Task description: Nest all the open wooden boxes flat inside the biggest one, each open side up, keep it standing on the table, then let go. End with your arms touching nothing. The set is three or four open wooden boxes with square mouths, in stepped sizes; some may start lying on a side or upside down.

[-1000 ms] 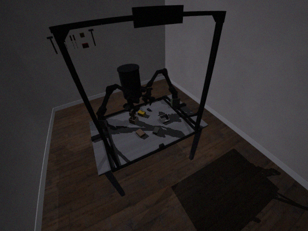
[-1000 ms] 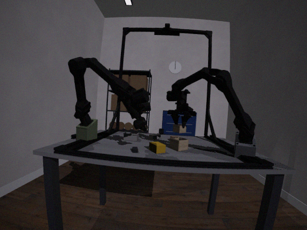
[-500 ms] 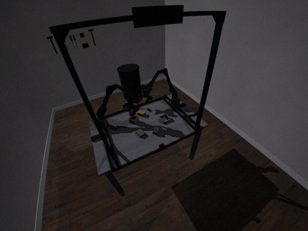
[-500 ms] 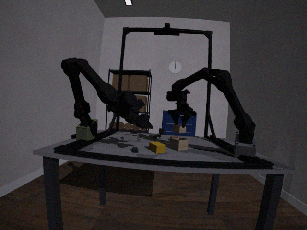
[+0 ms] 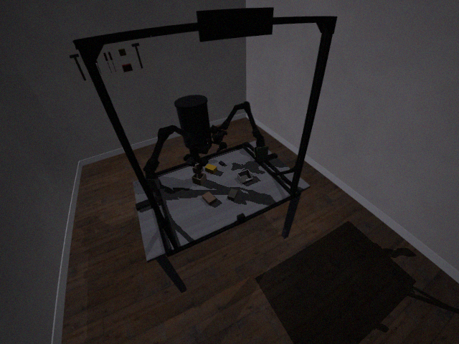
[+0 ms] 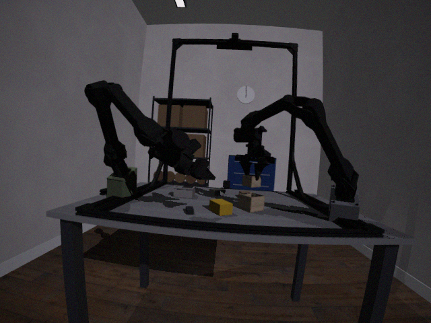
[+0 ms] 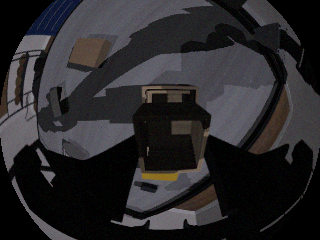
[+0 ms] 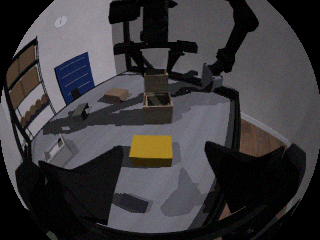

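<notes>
grey tabletop on a table (image 5: 185,226) (image 6: 243,234) in a dim room, with a blue cabinet (image 6: 232,168) (image 8: 75,77) beyond its far edge in the exterior view. the left gripper (image 5: 199,170) (image 6: 252,175) (image 7: 171,138) is clamped on a small wooden box (image 6: 252,182) (image 7: 202,146) (image 8: 156,81), raised, mouth up. beneath, apart from it, a larger open wooden box (image 5: 200,180) (image 6: 251,203) (image 7: 170,87) (image 8: 158,115) stands upright on the table. the right gripper (image 6: 212,177) (image 8: 164,148), fingers apart, is raised near the exterior view's front edge. a yellow block (image 5: 211,168) (image 6: 221,206) (image 7: 160,176) (image 8: 151,150) lies between that edge and the larger box.
</notes>
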Controlling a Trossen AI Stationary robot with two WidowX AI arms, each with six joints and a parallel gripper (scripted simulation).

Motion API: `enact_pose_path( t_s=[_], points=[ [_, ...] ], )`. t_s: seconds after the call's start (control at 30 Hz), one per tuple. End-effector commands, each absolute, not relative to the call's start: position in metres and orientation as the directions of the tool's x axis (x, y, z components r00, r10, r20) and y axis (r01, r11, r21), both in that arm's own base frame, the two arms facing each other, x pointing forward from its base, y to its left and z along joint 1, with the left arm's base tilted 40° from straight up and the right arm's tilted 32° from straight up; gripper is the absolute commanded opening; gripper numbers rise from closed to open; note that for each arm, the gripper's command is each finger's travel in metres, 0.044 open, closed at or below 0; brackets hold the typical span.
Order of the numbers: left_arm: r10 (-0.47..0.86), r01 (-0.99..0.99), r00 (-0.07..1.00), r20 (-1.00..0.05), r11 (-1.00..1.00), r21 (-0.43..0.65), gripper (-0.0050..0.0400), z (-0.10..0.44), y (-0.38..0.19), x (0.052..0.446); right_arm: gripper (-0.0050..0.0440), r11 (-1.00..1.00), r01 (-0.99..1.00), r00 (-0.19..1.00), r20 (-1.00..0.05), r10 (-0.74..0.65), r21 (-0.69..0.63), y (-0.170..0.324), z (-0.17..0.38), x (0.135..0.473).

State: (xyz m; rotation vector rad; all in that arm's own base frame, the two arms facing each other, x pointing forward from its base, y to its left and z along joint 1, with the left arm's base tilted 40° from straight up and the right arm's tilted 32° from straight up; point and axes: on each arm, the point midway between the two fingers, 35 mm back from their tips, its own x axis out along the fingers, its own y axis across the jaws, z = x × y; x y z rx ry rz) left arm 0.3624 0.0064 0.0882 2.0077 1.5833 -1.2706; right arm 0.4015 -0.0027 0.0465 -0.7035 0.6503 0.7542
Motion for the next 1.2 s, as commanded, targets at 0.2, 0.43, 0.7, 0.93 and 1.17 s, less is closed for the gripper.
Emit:
enact_pose_path(
  t_s=[0.2,0.43,0.7,0.93,1.17],
  points=[
    [0.638,0.886,0.000,-0.770,-0.356,-0.295,0.0000,0.076,0.016,0.360,0.0400,0.528,-0.784,0.563,-0.733,0.381,-0.327,-0.002,0.046,0.401],
    [0.638,0.886,0.000,-0.770,-0.356,-0.295,0.0000,0.071,0.020,0.360,0.0400,0.528,-0.784,0.563,-0.733,0.381,-0.327,-0.002,0.046,0.401],
    [0.638,0.886,0.000,-0.770,-0.356,-0.295,0.0000,0.064,0.026,0.360,0.0400,0.528,-0.784,0.563,-0.733,0.381,-0.327,-0.002,0.046,0.401],
    [0.638,0.886,0.000,-0.770,-0.356,-0.295,0.0000,0.059,0.030,0.360,0.0400,0.528,-0.784,0.563,-0.733,0.381,-0.327,-0.002,0.046,0.401],
    [0.638,0.886,0.000,-0.770,-0.356,-0.295,0.0000,0.059,0.029,0.358,0.0400,0.528,-0.784,0.563,-0.733,0.381,-0.327,-0.002,0.046,0.401]
  ],
)
